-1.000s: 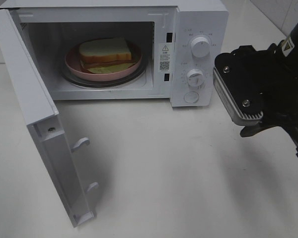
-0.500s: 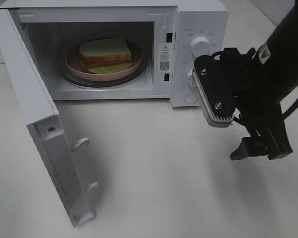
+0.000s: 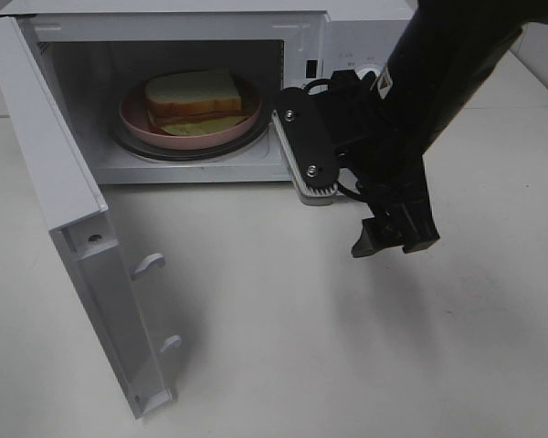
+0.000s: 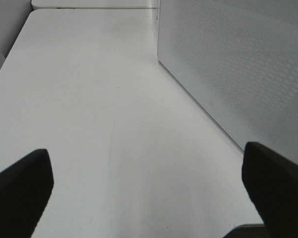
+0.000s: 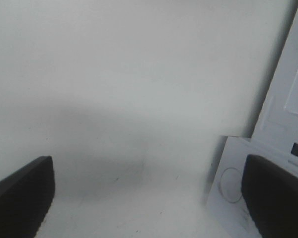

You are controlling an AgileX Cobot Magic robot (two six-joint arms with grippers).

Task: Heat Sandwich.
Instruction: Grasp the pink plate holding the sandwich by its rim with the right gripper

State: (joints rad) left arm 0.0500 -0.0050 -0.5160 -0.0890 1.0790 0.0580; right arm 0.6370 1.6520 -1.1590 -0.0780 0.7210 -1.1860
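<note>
The sandwich [image 3: 194, 94], white bread over brown and pale green layers, lies on a round pink plate [image 3: 135, 123] inside the open microwave [image 3: 301, 36]. The oven's door [image 3: 68, 219] is swung out to the left. In front of the control panel, to the right of the cavity, hangs my right gripper [image 3: 393, 245], pointing down over the table. It is open and holds nothing, and the right wrist view shows its gripper [image 5: 149, 193] with fingers wide apart over bare table. The left gripper [image 4: 149, 193] is open and empty beside the microwave's perforated side wall [image 4: 238, 74].
The right arm [image 3: 438, 64] hides the microwave's knobs. The open door's inner edge with its latch hooks [image 3: 151, 265] juts toward the table's front. A white piece with a round mark [image 5: 236, 186] lies near the right finger in the right wrist view.
The right arm has swung left from the table's right side, and now stands across the microwave's control panel. The sandwich, plate and door have not moved.
</note>
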